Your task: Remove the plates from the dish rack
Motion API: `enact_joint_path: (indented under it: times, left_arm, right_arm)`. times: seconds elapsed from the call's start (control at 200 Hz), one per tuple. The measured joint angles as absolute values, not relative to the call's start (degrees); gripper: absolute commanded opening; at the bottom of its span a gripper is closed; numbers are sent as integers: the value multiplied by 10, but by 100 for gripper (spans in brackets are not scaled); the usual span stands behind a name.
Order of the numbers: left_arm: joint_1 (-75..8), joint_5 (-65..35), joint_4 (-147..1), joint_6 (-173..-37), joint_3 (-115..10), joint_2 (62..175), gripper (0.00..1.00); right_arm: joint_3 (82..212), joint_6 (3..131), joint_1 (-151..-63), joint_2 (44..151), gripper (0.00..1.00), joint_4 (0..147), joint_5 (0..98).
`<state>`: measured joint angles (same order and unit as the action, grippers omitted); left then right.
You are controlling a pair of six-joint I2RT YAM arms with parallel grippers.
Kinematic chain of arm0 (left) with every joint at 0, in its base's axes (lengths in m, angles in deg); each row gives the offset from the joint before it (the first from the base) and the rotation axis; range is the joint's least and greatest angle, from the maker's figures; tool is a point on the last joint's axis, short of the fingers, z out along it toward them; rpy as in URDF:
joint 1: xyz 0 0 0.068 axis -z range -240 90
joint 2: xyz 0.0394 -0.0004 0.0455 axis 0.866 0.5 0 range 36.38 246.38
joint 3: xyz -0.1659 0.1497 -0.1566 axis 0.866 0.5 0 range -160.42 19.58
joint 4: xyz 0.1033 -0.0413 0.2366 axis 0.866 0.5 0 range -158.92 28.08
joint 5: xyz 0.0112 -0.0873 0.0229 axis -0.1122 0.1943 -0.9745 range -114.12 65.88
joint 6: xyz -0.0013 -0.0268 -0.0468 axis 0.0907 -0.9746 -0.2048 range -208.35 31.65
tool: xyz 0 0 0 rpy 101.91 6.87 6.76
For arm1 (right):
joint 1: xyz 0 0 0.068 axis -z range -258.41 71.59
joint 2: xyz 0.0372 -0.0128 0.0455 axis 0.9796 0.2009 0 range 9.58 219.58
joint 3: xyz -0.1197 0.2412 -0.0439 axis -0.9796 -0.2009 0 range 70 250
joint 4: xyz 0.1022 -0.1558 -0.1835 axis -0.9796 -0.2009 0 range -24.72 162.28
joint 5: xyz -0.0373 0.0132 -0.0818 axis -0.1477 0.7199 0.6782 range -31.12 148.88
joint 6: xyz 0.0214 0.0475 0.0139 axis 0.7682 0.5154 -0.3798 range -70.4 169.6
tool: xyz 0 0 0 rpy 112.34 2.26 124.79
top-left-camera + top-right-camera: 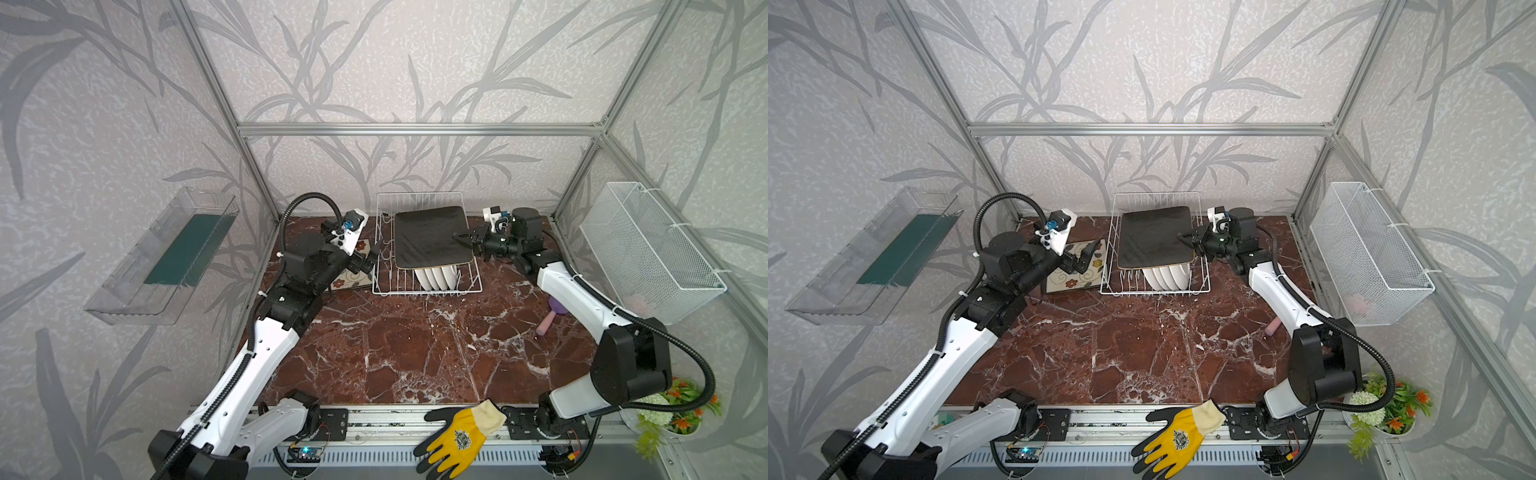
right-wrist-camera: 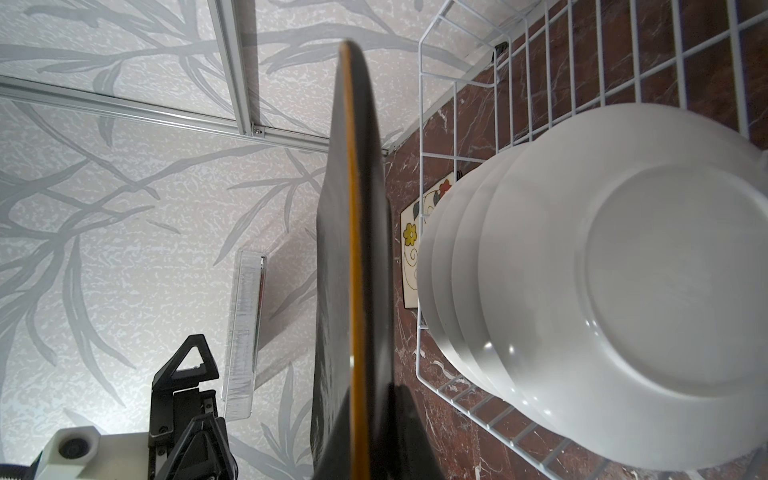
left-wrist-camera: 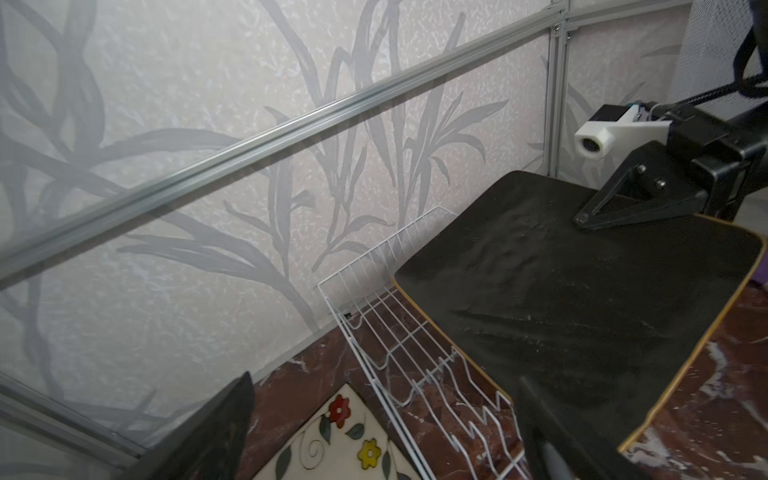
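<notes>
Spreading across the cell floor, the red-brown marble tabletop [image 1: 415, 353] carries the white wire dish rack [image 1: 428, 291] [image 1: 1154, 292] at its far middle, close to the back wall.

A square plate [image 1: 430, 237] [image 1: 1154, 237] hangs over the rack roughly level, its black back upward and a yellow line showing along its edge. It covers most of the rack's middle. In the right wrist view this plate [image 2: 353, 249] is seen edge-on, with a gap between it and the dishes below.

Left of the rack, just beside its sloping side, a second square plate [image 1: 353, 278] [image 1: 1073, 274] [image 3: 332, 440] lies flat on the marble with its cream flowered face up.

Four round white plates [image 1: 436, 276] [image 1: 1167, 276] [image 2: 623, 291] stand on edge, packed together, in the rack's near right part, their plain white backs toward the right.

A yellow and black work glove [image 1: 457, 436] lies on the near rail.

The right gripper [image 1: 461, 239] [image 1: 1183, 239] is clamped on the right edge of the black-backed plate, one finger [image 3: 602, 208] lying on the back. The left gripper [image 1: 1087, 257] hangs over the flowered plate with its jaws spread wide and nothing between them.
</notes>
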<state>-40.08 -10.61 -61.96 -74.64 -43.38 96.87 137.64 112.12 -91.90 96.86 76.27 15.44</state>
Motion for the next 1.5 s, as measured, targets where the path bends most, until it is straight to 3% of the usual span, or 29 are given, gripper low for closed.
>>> enact_joint_path:
  times: [0.4, 0.715, 1.175, 1.5]
  left_arm:
    - [-451, 68, -561, -1007, -506, 1073, 99]
    - [-458, 174, -625, -1181, -496, 1139, 99]
    - [-457, 259, -675, -1271, -496, 1205, 95]
    - [-452, 307, -663, -1300, -516, 1255, 85]
  right_arm:
    - [1354, 1102, -919, 954, 0, 785, 160]
    - [1331, 1093, -919, 947, 0, 810, 160]
    - [1323, 1091, -919, 943, 0, 846, 165]
    - [1318, 1091, -922, 943, 0, 858, 163]
